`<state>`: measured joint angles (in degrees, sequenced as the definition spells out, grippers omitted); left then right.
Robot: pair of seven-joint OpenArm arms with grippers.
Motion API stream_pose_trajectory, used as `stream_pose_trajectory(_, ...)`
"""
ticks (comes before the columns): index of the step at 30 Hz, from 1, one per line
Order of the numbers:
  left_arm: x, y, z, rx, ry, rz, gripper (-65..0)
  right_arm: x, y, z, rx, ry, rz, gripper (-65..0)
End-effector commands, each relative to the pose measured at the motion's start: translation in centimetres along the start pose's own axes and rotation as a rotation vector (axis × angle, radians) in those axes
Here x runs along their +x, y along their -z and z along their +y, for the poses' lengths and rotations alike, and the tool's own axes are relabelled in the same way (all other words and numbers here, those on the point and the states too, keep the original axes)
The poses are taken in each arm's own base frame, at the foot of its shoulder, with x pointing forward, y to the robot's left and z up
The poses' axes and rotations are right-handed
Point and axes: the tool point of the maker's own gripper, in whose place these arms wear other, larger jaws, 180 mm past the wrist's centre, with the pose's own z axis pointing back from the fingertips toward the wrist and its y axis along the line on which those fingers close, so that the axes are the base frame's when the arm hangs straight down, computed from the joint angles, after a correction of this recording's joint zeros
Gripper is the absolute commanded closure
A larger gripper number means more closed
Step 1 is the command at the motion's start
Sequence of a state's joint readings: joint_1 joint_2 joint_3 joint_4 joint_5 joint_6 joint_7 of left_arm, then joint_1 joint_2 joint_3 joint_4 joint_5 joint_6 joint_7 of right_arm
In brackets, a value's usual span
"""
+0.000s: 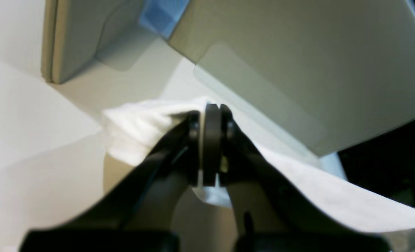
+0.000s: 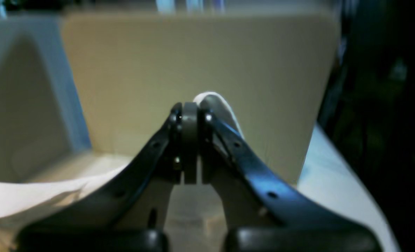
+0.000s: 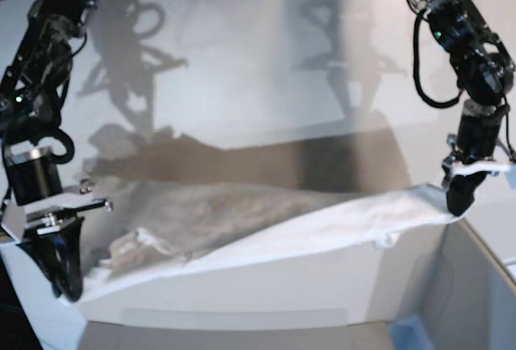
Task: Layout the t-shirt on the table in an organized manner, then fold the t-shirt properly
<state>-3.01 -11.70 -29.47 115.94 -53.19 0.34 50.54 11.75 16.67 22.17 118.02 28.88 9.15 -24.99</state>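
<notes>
The white t-shirt (image 3: 266,221) hangs stretched between my two grippers, and its far part sags onto the white table (image 3: 242,60). No print shows on it. My left gripper (image 3: 455,203) is shut on the shirt's right end. In the left wrist view the left gripper (image 1: 212,106) pinches bunched white t-shirt cloth (image 1: 137,126). At the lower left my right gripper (image 3: 68,292) is shut on the other end. In the right wrist view a fold of the t-shirt (image 2: 216,101) peeks past the right gripper (image 2: 190,106), and more of the cloth trails off to the left.
Grey box-like panels (image 3: 242,293) stand below the stretched shirt at the front, with a blue patch (image 3: 407,330) at the lower right. The wrist views show the same grey panels (image 1: 298,63) close ahead of the fingers. Arm shadows fall across the table's far side.
</notes>
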Motion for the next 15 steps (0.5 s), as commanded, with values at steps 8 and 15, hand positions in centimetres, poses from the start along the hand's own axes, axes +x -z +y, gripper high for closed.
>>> stream_pose_trajectory(8,12.2,-3.1,-3.3,-0.237,-0.065,-0.367,0.0,10.7,1.1,-2.8,-0.061,-0.068,-0.338,0.0)
stream_pose_trajectory(15,18.9,-7.6,-3.1,-0.336,-0.165,-0.600,0.0,17.8,0.8,-2.0,0.018,-0.011,-0.570,0.0)
